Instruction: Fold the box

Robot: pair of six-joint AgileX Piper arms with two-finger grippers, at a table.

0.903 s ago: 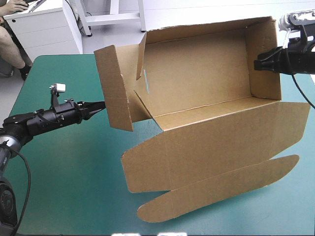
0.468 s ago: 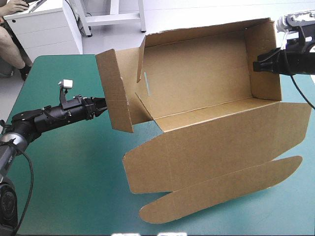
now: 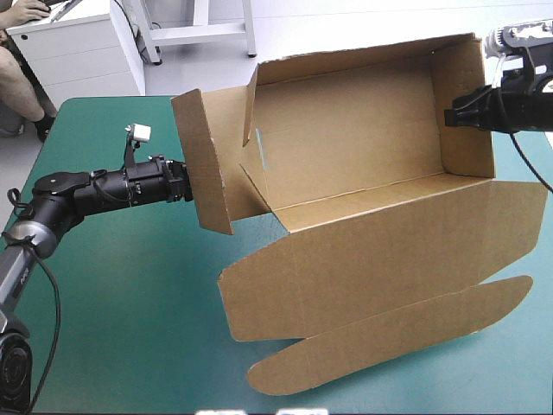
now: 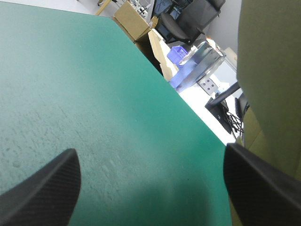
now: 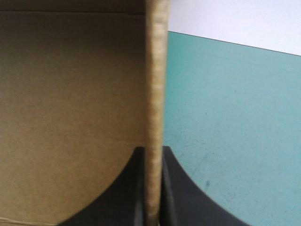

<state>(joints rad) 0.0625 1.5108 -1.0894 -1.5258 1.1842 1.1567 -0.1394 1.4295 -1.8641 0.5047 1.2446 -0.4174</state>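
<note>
Having been carried forward since the earlier frames, the left tool [image 3: 183, 183] is now found against the outer face of the left end flap [image 3: 203, 164] of the box [image 3: 363, 147], where before it was held short of it. The flap has been nudged slightly to the right, while the rest of the box has hardly been moved. The right tool [image 3: 449, 114] has been kept at the same spot on the right end wall.

The left arm is stretched nearly level well above the teal-green counter [image 3: 130, 294], reaching in from its left edge. In its wrist view the left tool [image 4: 149, 153] is seen spread wide, with nothing held between the black fingers; brown board of the box [image 4: 273, 70] is seen just beside one finger. The right arm is brought in from the right, raised above the counter. The right tool [image 5: 153, 149] is pinched narrow, the edge of the box wall [image 5: 70, 94] clamped between both fingers.

The box is held up over the far right part of the counter, its tray open to the high camera, with the lid [image 3: 371, 251] hanging down in front and the rounded tuck flap [image 3: 389, 333] toward the near edge.
</note>
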